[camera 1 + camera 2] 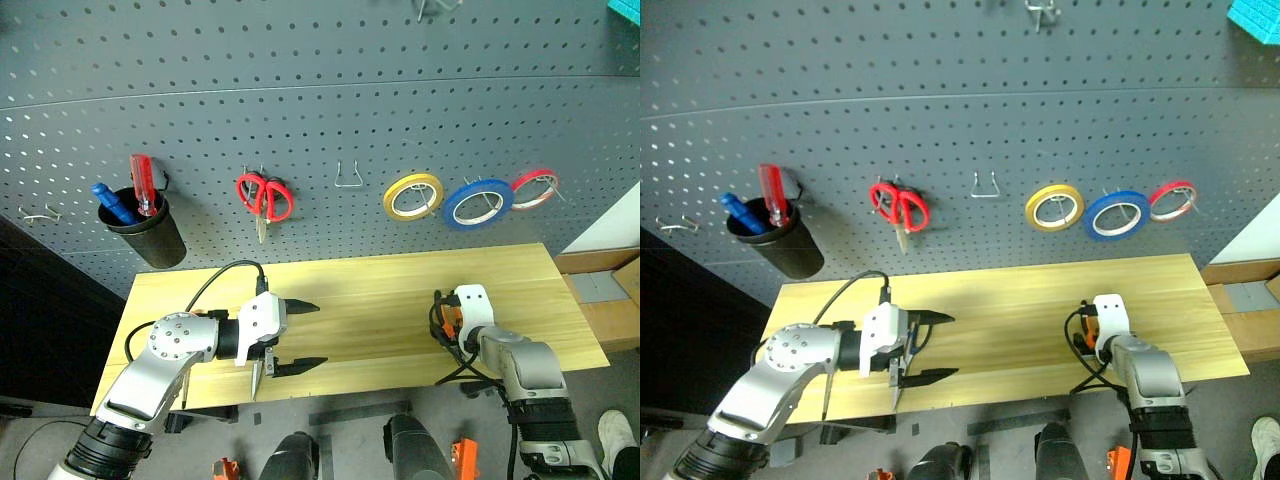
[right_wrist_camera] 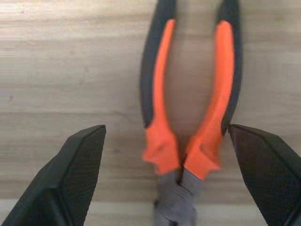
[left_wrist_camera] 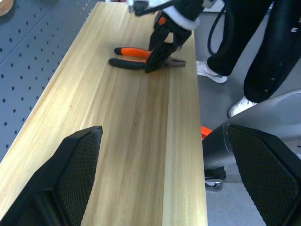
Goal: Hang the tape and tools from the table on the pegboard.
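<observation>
From the head cameras, a pale wood desk (image 1: 370, 300) stands before a grey pegboard (image 1: 320, 90), where a blue tape (image 1: 478, 203) already hangs on a hook between a yellow tape (image 1: 413, 196) and a red tape (image 1: 534, 188). Further left on the board hang red scissors (image 1: 265, 197), an empty wire hook (image 1: 348, 177) and a black cup (image 1: 148, 226) holding a red screwdriver (image 1: 142, 183) and a blue-handled item. The left pincer (image 1: 298, 337) hovers over the left half of the desk, fingers spread wide and pointing right, holding nothing. The right pincer (image 1: 1095, 335) dips toward the desk's near right edge, the pliers' orange parts visible beneath the white wrist housing. From the left wrist, the orange-and-black pliers (image 3: 141, 58) lie flat on the far end of the desk, with the right pincer (image 3: 162, 47) reaching down right over them; a person's dark trousers and white shoes stand beside the desk. From the right wrist, the pliers (image 2: 188, 108) lie between the two spread black fingers (image 2: 70, 174), handles pointing away and grey nose nearest the camera; the fingers stand clear on either side, open and not gripping.
</observation>
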Controlling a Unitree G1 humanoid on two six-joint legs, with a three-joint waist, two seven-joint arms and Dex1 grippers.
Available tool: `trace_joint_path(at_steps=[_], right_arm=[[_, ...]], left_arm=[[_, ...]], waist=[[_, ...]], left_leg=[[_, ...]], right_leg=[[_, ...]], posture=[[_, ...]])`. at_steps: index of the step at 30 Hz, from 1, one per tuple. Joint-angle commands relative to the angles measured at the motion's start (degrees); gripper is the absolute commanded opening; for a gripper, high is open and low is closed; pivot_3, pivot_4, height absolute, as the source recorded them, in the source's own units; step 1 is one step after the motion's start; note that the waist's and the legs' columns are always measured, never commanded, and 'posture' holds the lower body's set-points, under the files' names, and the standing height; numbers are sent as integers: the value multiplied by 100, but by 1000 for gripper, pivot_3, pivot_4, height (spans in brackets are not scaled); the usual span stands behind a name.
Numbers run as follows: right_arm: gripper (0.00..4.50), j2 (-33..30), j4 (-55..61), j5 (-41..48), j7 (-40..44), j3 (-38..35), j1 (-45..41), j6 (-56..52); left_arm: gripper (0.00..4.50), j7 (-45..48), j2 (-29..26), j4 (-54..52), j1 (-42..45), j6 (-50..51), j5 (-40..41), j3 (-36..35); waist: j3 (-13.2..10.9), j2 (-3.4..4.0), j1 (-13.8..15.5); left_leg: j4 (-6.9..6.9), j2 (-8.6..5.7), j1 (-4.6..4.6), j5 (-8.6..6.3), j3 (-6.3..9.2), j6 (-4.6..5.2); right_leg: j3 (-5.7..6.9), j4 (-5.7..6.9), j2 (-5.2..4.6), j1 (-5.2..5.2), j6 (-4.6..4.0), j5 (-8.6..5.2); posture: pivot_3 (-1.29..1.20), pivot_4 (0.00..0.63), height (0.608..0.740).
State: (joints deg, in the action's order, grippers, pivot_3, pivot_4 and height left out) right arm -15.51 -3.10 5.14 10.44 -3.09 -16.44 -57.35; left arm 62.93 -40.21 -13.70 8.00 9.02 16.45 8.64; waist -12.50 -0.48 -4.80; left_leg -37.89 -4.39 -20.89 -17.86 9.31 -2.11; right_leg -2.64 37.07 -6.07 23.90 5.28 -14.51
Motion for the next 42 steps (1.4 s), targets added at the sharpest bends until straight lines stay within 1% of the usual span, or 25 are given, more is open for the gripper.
trace_joint_path(at_steps=[1, 10, 11, 12, 16, 17, 20, 23, 27, 30, 33, 36, 39, 41, 42], right_arm=[[4476, -92, -284, -136, 19, 139, -76, 353], [4476, -312, -876, -245, 277, 433, -210, 720], [4109, -320, -962, -220, 314, 431, -237, 695], [3977, -295, -1043, -152, 334, 363, -264, 608], [2783, -243, -1274, 23, 344, 93, -368, 400], [2732, -240, -1274, 26, 331, 72, -371, 405], [2732, -233, -1032, -44, 245, 112, -316, 682], [2732, -234, -10, -142, 325, 447, -77, 1108], [2731, -145, 1474, -188, 447, 841, 337, 1729], [2731, 163, 2355, -12, 490, 1017, 542, 2301], [2731, 619, 2976, 139, 492, 1276, 404, 2622], [2731, 993, 3015, 191, 500, 1455, -154, 2896], [2731, 1254, 2604, 171, 478, 1439, -828, 3179], [2731, 1334, 2308, 134, 520, 1449, -1235, 3414], [2731, 1378, 2120, 132, 542, 1439, -1474, 3544]], left_arm=[[4500, -59, 31, -190, 10, 23, 64, -57], [4500, -142, 46, -164, -131, -61, 96, -134], [4500, -171, 63, -160, -145, -72, 98, -148], [4500, -189, 76, -154, -163, -78, 112, -167], [4500, -250, 144, -109, -276, -137, 175, -279], [4500, -251, 164, -89, -333, -183, 212, -331], [4500, -294, 226, -44, -495, -222, 347, -516], [4500, -325, 274, -153, -790, -136, 619, -791], [4500, -756, 513, -563, -1317, 246, 1227, -1319], [4500, -1049, 642, -905, -1735, 350, 1428, -1620], [4500, -1472, 854, -1197, -2015, 440, 1620, -1940], [4500, -1822, 1030, -1367, -2123, 449, 1722, -2200], [4500, -2077, 1121, -1447, -2053, 463, 1771, -2363], [4500, -2183, 1129, -1472, -1977, 472, 1801, -2434], [4500, -2267, 1136, -1489, -1920, 509, 1849, -2480]], waist=[[0, 0, 0], [3, -5, -2], [4, -6, -3], [6, -8, -2], [13, -19, 4], [16, -22, 3], [18, -25, 8], [17, -23, 8], [14, -18, -25], [15, -19, -22], [15, -20, 6], [17, -23, 39], [20, -26, 126], [28, -36, 178], [28, -38, 198]], left_leg=[[0, 0, 0, 1, 0, -1], [-4, 0, -1, 1, -3, -2], [-4, 0, 0, 1, -3, -2], [-5, 0, 0, 1, -3, -2], [-7, 2, 3, 2, 0, -4], [-7, 4, 4, 3, 1, -5], [-7, 5, 5, 3, 2, -5], [-6, 6, 3, 3, 1, -6], [1, 11, -12, 10, 2, -18], [2, 16, -10, 8, 1, -19], [1, 21, -9, 7, 6, -18], [-3, 19, -8, 10, 6, -24], [-4, 11, -7, 21, 4, -41], [-3, 14, -3, 25, 4, -50], [-2, 20, -3, 38, 7, -72]], right_leg=[[0, 0, 0, 0, 0, 0], [-3, 2, 4, 2, -2, 5], [-3, 1, 7, 2, -4, 9], [-4, 0, 10, 1, -6, 12], [-1, 0, 28, -3, -17, 22], [-1, 0, 31, -3, -18, 24], [1, 0, 37, -3, -21, 25], [-2, 1, 37, 1, -21, 26], [-20, 4, 36, 29, -21, 25], [-26, 2, 36, 30, -20, 25], [-22, 5, 38, 28, -20, 25], [-15, 5, 38, 24, -20, 28], [-14, 2, 39, 22, -22, 46], [-10, 1, 60, 22, -33, 55], [-4, 0, 70, 22, -40, 59]], posture=[[-100, 205, 740], [-99, 202, 740], [-99, 202, 740], [-99, 202, 740], [-97, 201, 740], [-97, 201, 740], [-97, 201, 740], [-94, 192, 740], [-89, 190, 740], [-75, 187, 740], [-56, 181, 740], [-37, 173, 740], [-14, 165, 740], [-14, 165, 740], [-3, 162, 740]])
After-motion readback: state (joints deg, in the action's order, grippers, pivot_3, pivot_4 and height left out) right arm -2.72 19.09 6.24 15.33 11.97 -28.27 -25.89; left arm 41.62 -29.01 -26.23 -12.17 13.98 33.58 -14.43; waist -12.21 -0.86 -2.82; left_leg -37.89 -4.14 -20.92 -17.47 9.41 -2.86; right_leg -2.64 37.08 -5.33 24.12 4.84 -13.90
